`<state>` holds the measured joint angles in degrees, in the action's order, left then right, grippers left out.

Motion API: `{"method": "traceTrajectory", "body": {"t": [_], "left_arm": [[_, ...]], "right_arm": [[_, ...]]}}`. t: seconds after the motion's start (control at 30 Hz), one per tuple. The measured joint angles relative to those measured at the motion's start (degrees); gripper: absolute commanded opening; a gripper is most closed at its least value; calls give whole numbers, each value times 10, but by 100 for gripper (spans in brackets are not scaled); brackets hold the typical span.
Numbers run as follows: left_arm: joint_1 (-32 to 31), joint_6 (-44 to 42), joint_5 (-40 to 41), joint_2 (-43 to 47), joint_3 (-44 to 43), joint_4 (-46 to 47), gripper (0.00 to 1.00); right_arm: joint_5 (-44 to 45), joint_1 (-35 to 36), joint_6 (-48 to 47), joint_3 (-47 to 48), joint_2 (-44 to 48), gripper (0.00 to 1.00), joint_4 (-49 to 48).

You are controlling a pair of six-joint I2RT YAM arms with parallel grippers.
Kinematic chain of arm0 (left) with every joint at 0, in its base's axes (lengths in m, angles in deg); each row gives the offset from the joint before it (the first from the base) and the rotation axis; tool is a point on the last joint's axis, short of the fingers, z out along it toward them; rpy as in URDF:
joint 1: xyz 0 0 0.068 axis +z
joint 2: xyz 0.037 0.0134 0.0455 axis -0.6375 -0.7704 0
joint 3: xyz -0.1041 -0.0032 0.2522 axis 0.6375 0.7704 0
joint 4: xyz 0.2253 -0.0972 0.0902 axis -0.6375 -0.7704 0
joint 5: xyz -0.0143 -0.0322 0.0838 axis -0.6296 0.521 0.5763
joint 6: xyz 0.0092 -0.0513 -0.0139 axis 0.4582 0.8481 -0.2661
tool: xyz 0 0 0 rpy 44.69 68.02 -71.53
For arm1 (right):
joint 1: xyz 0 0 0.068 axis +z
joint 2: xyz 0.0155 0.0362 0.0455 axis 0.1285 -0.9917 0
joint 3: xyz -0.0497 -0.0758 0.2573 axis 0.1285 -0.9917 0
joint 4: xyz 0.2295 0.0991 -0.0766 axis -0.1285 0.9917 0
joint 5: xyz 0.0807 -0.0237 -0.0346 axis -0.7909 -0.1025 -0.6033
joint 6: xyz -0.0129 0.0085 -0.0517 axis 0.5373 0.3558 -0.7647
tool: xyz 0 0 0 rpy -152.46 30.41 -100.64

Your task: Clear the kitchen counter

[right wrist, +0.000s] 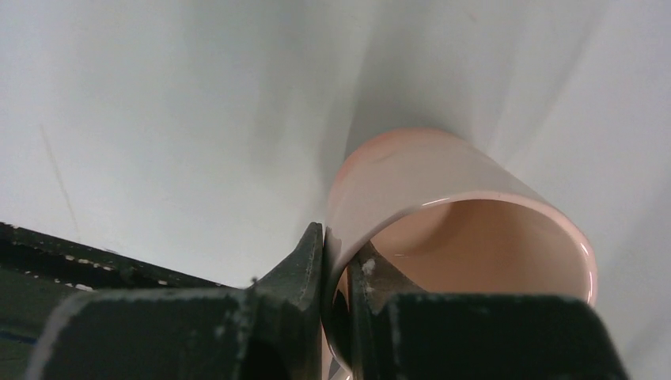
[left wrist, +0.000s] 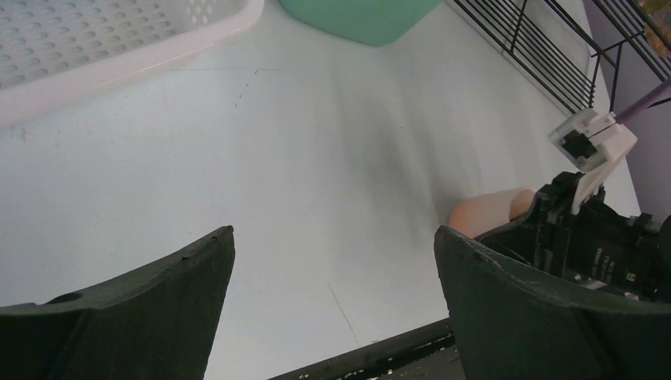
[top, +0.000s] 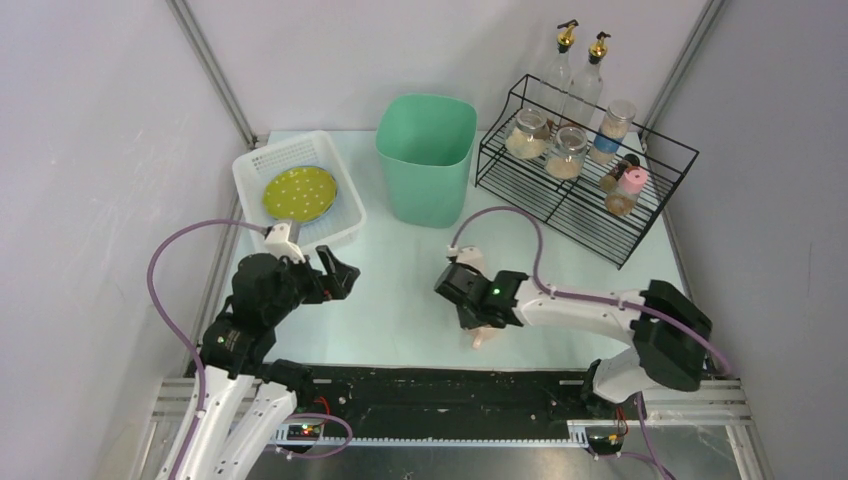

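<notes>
The kitchen counter (top: pixel 400 290) is a pale mint-white tabletop with a black rail along its front. My right gripper (top: pixel 478 325) is shut on the rim of a pink cup (right wrist: pixel 443 206), one finger outside the wall and one inside. The cup lies tilted near the counter's front edge; a bit of it shows under the gripper in the top view (top: pixel 485 337) and behind the right arm in the left wrist view (left wrist: pixel 487 212). My left gripper (top: pixel 335 272) is open and empty above the counter, in front of the white basket (top: pixel 345 215).
The white perforated basket holds a yellow-green plate (top: pixel 298 192). A mint green bin (top: pixel 426 155) stands at the back middle. A black wire rack (top: pixel 590 200) at the back right holds jars and two bottles. The black front rail (top: pixel 430 385) runs below both grippers.
</notes>
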<state>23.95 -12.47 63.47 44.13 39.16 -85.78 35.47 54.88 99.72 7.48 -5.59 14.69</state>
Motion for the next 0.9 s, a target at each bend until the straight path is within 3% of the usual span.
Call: {"method": "traceTrajectory", "body": {"t": [0.53, 0.9], "left_arm": [[-1, 5, 29, 32, 8, 1, 98], [-2, 4, 94, 66, 9, -26, 98]], "right_arm": [[-34, 61, -242, 210, -197, 0, -82], [-37, 100, -378, 391, -349, 0, -62]]}}
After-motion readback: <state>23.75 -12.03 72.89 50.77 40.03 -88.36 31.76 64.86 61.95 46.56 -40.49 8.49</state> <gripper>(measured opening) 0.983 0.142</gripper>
